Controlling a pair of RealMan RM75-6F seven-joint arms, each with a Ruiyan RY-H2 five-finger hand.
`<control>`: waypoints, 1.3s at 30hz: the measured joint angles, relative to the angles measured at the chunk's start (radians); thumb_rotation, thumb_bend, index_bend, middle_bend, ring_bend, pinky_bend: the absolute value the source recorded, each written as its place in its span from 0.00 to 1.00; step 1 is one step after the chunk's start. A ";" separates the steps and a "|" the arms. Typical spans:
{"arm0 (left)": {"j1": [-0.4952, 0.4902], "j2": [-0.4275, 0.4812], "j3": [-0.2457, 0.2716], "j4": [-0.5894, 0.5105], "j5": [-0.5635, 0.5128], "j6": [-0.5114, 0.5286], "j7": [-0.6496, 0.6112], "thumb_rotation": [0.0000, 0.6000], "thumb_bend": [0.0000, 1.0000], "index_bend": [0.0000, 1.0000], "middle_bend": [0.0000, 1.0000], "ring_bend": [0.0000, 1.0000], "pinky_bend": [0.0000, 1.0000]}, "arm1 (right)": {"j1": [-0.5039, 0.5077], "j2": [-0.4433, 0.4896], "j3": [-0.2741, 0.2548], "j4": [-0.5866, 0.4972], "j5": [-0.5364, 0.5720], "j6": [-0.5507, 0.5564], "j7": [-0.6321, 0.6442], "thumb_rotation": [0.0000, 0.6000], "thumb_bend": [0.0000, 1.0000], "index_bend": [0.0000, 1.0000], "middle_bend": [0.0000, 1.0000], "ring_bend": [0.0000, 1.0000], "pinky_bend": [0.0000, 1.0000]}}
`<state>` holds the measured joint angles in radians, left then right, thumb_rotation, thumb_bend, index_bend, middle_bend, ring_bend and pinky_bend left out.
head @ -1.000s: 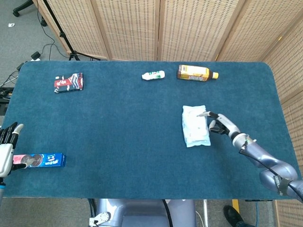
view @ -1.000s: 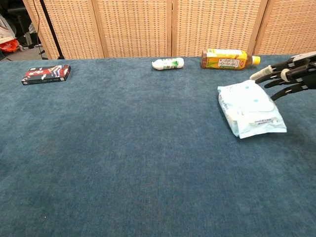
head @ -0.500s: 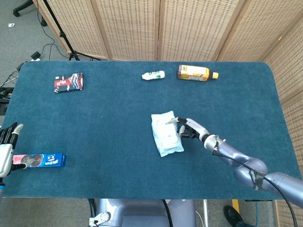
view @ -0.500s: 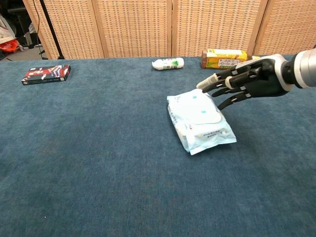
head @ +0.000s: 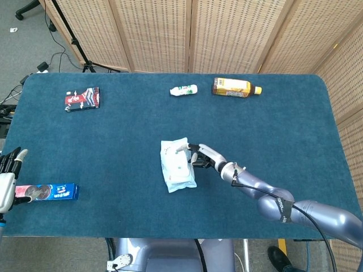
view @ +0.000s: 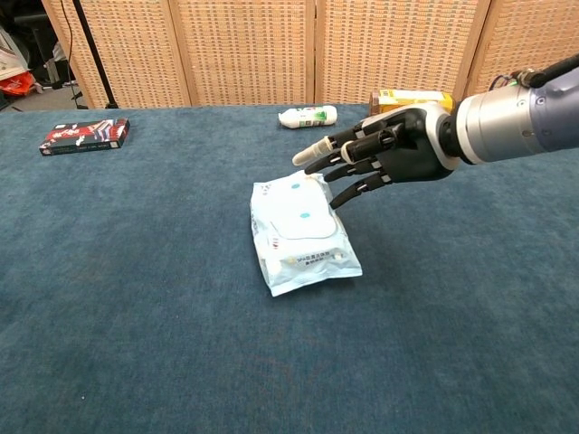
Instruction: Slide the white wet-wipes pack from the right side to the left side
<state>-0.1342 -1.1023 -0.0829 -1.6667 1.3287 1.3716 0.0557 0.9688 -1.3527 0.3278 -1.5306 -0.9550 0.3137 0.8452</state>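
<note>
Far left edge of the head view, low down: left hand [head: 7, 170], fingers pointing up and slightly apart, holding nothing, just beside the near end of a blue cookie pack [head: 47, 192] lying flat on the blue table [head: 113, 141]. Not seen in the chest view.

Upper left of both views: a red and black box [head: 82, 98], lying flat near the far edge, well apart from everything else.

Centre of the head view, slightly below the middle: white wet-wipes pack [head: 177, 165], flat on the cloth, long side running roughly top to bottom of the frame, a little tilted. In the chest view, at centre [view: 301, 232], label flap facing up.

Upper centre: a small white bottle [head: 184, 89] on its side near the far edge, and just right of it a yellow bottle [head: 235, 87], also lying down; in the chest view partly hidden behind the hand.

Right of the pack: right hand [head: 205, 157], fingers extended and spread, tips at the pack's upper right edge. In the chest view [view: 387, 155], fingers fanned out toward the left of the frame, tips over the pack's far corner; actual contact hard to confirm. Nothing gripped. Silver forearm running off toward the lower right.
</note>
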 measured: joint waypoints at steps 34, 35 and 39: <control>-0.005 0.000 0.003 0.005 0.034 0.007 -0.028 1.00 0.00 0.00 0.00 0.00 0.00 | 0.169 -0.051 -0.013 -0.116 0.262 0.214 -0.272 1.00 0.92 0.17 0.06 0.00 0.20; -0.005 0.001 0.004 0.006 0.043 0.010 -0.033 1.00 0.00 0.00 0.00 0.00 0.00 | 0.151 -0.036 -0.012 -0.134 0.226 0.248 -0.290 1.00 0.77 0.15 0.05 0.00 0.18; -0.010 0.007 0.006 0.008 0.087 0.025 -0.047 1.00 0.00 0.00 0.00 0.00 0.00 | 0.080 0.013 -0.023 -0.185 0.085 0.398 -0.374 1.00 0.25 0.11 0.02 0.00 0.12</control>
<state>-0.1438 -1.0956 -0.0771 -1.6584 1.4159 1.3966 0.0087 1.0487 -1.3401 0.3050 -1.7152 -0.8696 0.7118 0.4709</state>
